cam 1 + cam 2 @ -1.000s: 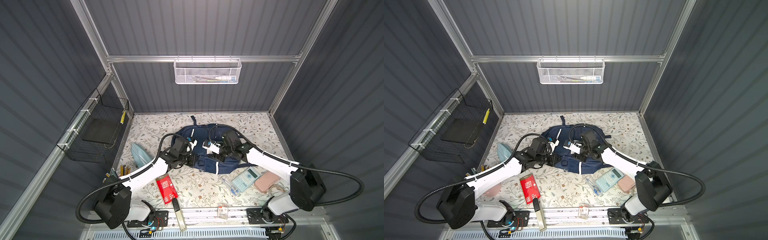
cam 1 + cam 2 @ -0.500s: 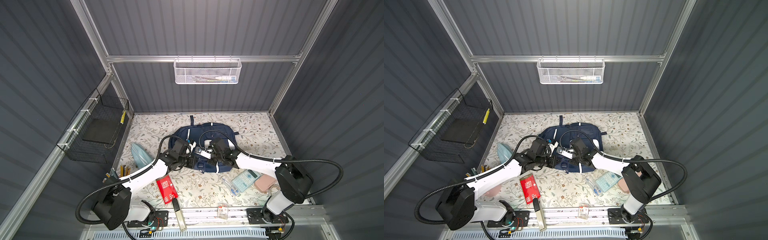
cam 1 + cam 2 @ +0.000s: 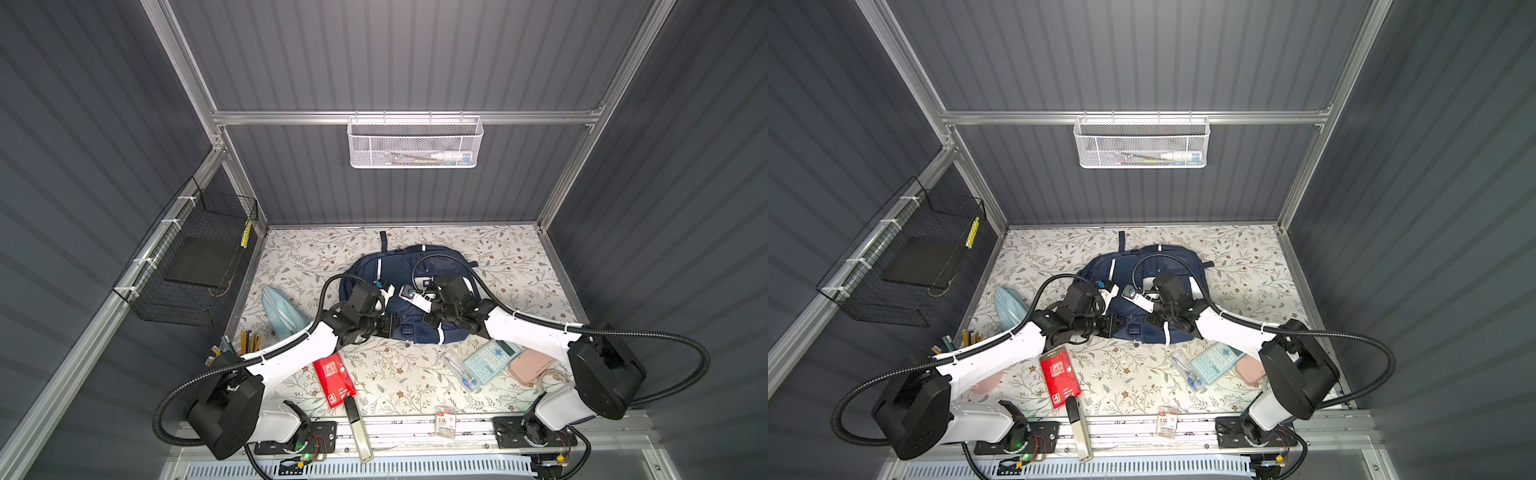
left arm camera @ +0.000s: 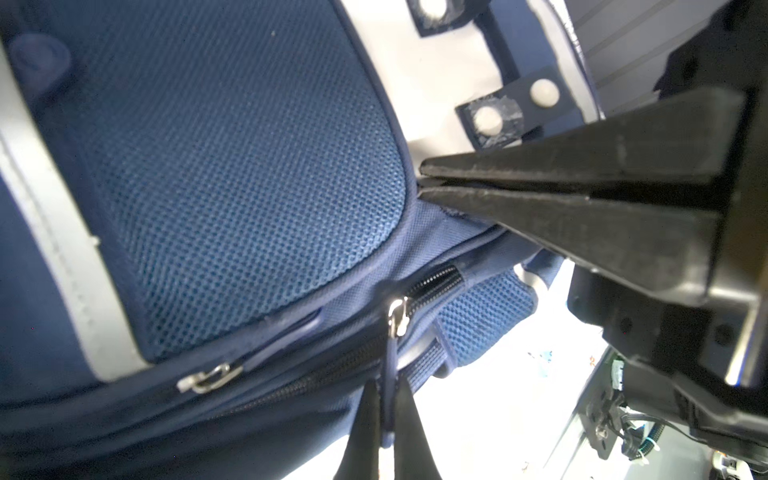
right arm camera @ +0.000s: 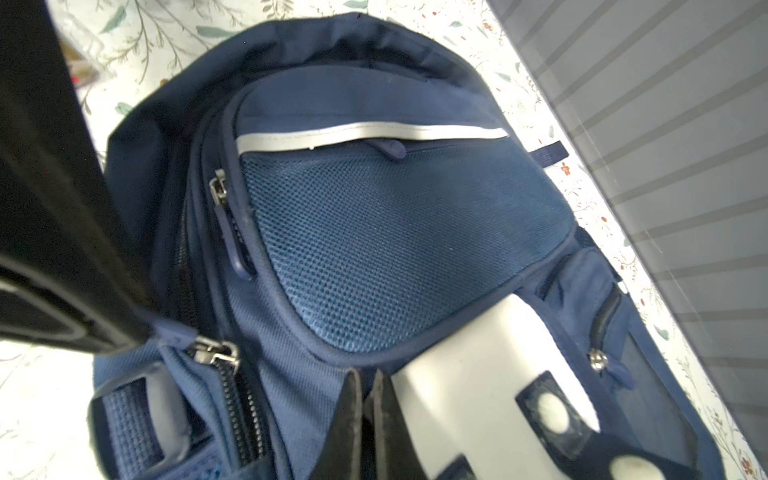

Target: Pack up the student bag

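The left fingers [image 4: 363, 436] are clenched on the navy cord pull [image 4: 388, 365] of a metal zip slider [image 4: 397, 318], low in the left wrist view. The right fingers [image 5: 345, 428] are clenched on a fold of navy fabric at the lower edge of the right wrist view, just beside a white dotted patch [image 5: 478, 374]. Both grips are on the large navy-blue fabric student bag [image 3: 399, 262], lying at the centre of the floral tabletop [image 3: 519, 257] in both top views. This looks like opening a compartment; the next move likely calls for drawing the slider along its curved track while the right grip keeps the cloth taut. The two wrists crowd each other over the bag. In the lower part of a top view lie a red packet [image 3: 334, 378], a light-blue calculator [image 3: 492, 361] and a pink case [image 3: 532, 365], with a light-blue pouch [image 3: 282, 311] at left.
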Tool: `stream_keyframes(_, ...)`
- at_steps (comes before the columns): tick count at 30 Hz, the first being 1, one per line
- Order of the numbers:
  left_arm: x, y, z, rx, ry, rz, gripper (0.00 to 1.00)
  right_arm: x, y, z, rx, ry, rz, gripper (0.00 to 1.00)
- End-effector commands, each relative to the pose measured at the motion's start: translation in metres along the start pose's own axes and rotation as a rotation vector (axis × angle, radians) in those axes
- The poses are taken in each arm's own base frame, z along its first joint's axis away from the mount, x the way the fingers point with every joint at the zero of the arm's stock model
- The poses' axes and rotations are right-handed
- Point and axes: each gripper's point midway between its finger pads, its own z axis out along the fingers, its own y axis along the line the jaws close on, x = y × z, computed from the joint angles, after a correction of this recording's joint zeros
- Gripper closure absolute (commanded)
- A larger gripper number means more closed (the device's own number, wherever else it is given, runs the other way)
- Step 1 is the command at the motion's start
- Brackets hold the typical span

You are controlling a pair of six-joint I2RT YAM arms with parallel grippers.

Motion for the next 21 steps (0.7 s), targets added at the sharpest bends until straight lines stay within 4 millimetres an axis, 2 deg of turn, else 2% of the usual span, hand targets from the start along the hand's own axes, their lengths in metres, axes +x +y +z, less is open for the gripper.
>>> stream_keyframes(1,0.033,0.023,0.004,-0.084,0.138,-0.077,1.0,-0.019,-0.082,-0.036,0.284,-0.032,0.085,1.0)
stream_keyframes(6,0.029,0.017,0.012,-0.061,0.133,-0.081,0.98,-0.043,-0.096,-0.06,0.307,-0.108,0.158,1.0)
stream_keyframes(9,0.019,0.019,0.006,-0.088,0.09,-0.054,0.95,-0.037,-0.09,-0.064,0.294,-0.092,0.154,1.0)
stream_keyframes(12,0.006,0.014,-0.001,-0.084,0.036,-0.022,0.73,-0.023,-0.065,-0.056,0.2,-0.091,0.141,1.0)
stream_keyframes(15,0.001,0.01,-0.002,-0.06,0.011,-0.016,0.69,-0.006,-0.051,-0.047,0.157,-0.049,0.16,1.0)
stream_keyframes(17,-0.001,0.009,-0.001,-0.049,-0.006,-0.027,0.5,0.0,-0.046,-0.043,0.138,-0.042,0.169,1.0)
stream_keyframes(19,-0.008,0.003,-0.004,-0.009,-0.052,-0.038,0.49,0.001,-0.04,-0.04,0.112,-0.042,0.18,1.0)
stream_keyframes(21,-0.019,-0.016,-0.009,0.089,-0.107,-0.027,0.46,-0.002,-0.034,-0.038,0.078,-0.053,0.176,1.0)
